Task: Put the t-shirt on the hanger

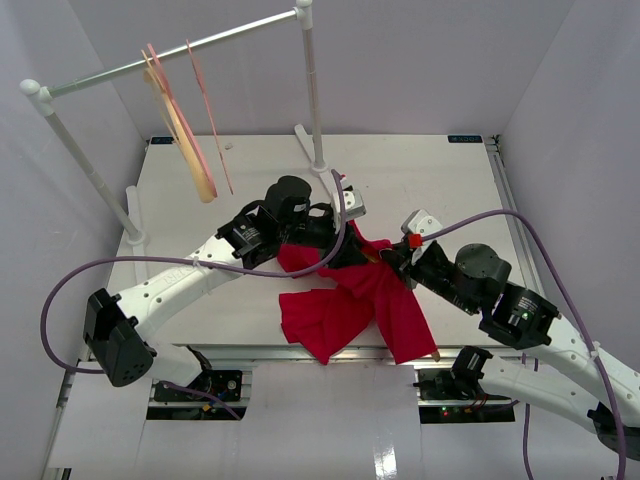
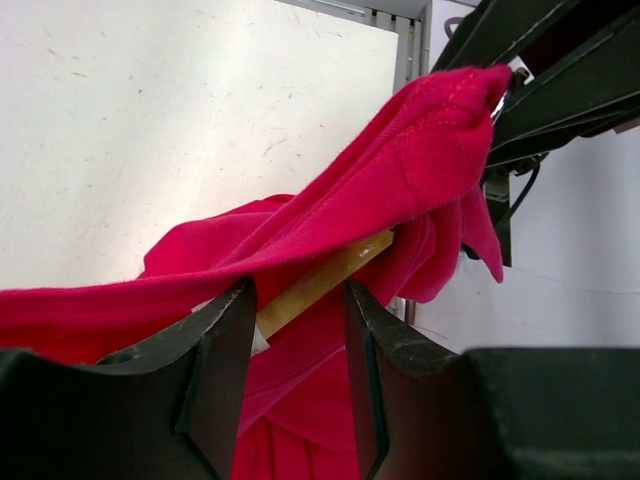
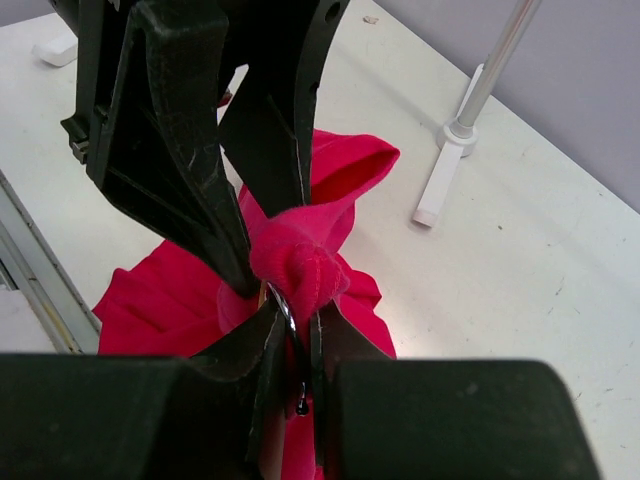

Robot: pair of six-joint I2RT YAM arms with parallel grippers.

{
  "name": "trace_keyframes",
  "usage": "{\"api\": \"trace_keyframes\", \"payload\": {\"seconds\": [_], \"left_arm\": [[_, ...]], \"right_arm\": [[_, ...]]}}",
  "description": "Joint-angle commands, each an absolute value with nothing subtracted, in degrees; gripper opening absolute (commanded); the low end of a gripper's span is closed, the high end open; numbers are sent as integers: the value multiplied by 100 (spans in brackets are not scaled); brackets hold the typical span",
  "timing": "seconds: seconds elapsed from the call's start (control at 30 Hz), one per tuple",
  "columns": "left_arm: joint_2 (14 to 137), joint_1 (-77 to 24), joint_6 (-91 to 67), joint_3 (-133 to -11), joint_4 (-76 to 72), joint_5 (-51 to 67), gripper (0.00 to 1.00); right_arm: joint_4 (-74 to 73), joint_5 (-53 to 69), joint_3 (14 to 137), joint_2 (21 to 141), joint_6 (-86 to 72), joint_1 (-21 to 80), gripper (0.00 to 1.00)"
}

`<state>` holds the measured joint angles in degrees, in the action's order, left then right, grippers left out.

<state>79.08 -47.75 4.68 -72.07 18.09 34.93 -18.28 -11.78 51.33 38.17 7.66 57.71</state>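
White table [image 1: 430,170] and pale lilac walls surround the two arms, which meet above the near middle of it. We see the t-shirt [image 1: 345,300] there, bright red and crumpled. One part is lifted between the grippers, and the rest lies in folds down to the table's near edge.

In the left wrist view the hanger [image 2: 320,280] shows only as a light wooden bar under the cloth. Its long axis runs from the left gripper [image 2: 298,300] up and away toward the right gripper [image 3: 295,322].

The left jaws stand on both sides of this bar, but we cannot tell if they press it. The right jaws are closed tight on the hanger's metal hook. We judge that the next move must draw the cloth along the bar, toward the right arm.
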Motion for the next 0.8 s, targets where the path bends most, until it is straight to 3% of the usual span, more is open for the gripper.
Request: {"api": "trace_keyframes", "payload": {"seconds": [0.0, 0.23, 0.47, 0.77], "left_arm": [[7909, -4781, 704, -7283, 1894, 4099, 51], [7900, -4790, 703, -7063, 1782, 4407, 57], [7947, -4809, 653, -7006, 1553, 4919, 55], [8024, -4867, 524, -7051, 1468, 5337, 26]], "right_arm": [[-1248, -1035, 5505, 3646, 682, 5801, 8], [-1231, -1061, 5439, 3581, 721, 5792, 8], [-1194, -895, 5461, 3568, 757, 5792, 8], [-1124, -689, 5472, 3571, 782, 5792, 8]]}}
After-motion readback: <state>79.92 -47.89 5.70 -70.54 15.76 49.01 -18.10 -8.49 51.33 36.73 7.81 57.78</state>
